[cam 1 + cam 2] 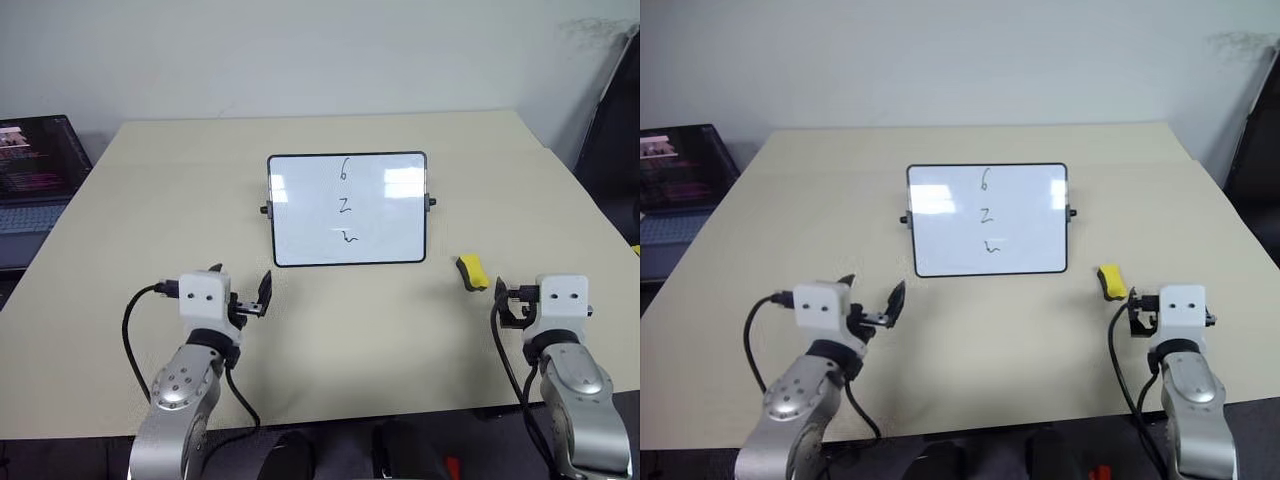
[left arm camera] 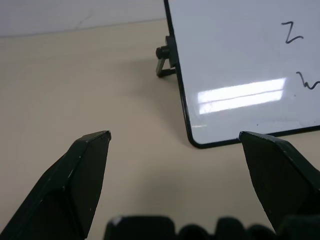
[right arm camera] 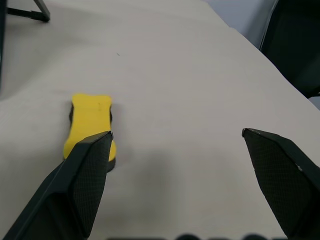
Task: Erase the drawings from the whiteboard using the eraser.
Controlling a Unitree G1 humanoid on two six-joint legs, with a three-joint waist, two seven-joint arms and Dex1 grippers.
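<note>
The whiteboard (image 1: 300,215) stands propped upright at the middle of the table, black-framed with small side knobs. Three small black drawings (image 1: 345,205) run down its centre in a column. The yellow eraser (image 1: 471,271) lies flat on the table to the right of the board's lower corner. My right gripper (image 3: 176,132) is open and empty, hovering level just short of the eraser (image 3: 89,122), which sits in front of one of its fingers. My left gripper (image 1: 242,280) is open and empty too, level, a little before the board's lower left corner (image 2: 197,142).
The beige table (image 1: 150,200) is bare around the board. A laptop (image 1: 35,170) with a lit screen sits off the table's left edge. A dark object (image 1: 615,130) stands beyond the table's right edge. The near table edge runs under my forearms.
</note>
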